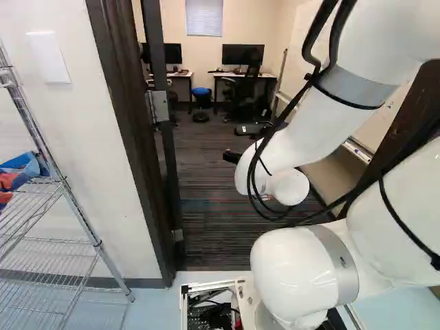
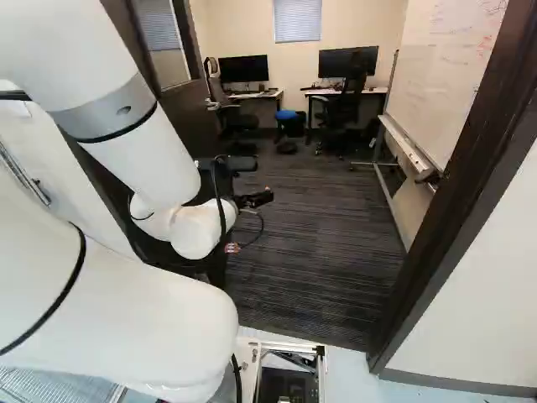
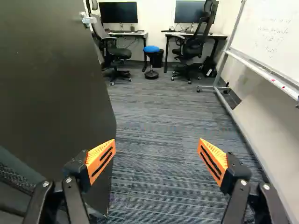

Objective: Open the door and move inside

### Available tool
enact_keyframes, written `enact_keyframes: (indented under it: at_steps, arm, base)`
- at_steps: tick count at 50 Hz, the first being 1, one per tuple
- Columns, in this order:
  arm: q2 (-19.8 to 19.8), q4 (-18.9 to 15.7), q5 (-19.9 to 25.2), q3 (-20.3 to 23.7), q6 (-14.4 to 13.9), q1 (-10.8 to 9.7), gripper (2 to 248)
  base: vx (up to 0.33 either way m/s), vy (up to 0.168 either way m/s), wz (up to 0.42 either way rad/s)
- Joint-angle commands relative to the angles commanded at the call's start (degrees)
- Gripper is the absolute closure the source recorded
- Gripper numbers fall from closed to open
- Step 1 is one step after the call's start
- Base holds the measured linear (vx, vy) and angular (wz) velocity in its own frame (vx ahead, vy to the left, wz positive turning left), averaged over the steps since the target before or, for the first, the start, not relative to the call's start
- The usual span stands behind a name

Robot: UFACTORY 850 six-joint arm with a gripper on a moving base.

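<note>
Going in looks like the step now. The door [image 3: 51, 88] is open, swung into the room [image 3: 163, 102], beside the gripper [image 3: 156, 143]. The fingers [image 3: 100, 161] are wide apart, holding nothing. Next, the base [image 2: 248, 354] should roll ahead slowly, missing the door frame [image 2: 470, 193].

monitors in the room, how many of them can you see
2. One monitor stands on the desk nearer the open door, the other monitor on the desk nearer the whiteboard, partly behind a chair back. The door may hide more.
</note>
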Motion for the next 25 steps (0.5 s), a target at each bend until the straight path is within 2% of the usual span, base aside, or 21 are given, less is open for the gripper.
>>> enact_keyframes:
  at_steps: [15,25]
  arm:
    - [0.0,0.0,0.0,0.0,0.0,0.0,3]
    - [0.0,0.0,0.0,0.0,0.0,0.0,3]
  base:
    - [0.000,0.000,0.000]
    - [0.044,-0.020,-0.110]
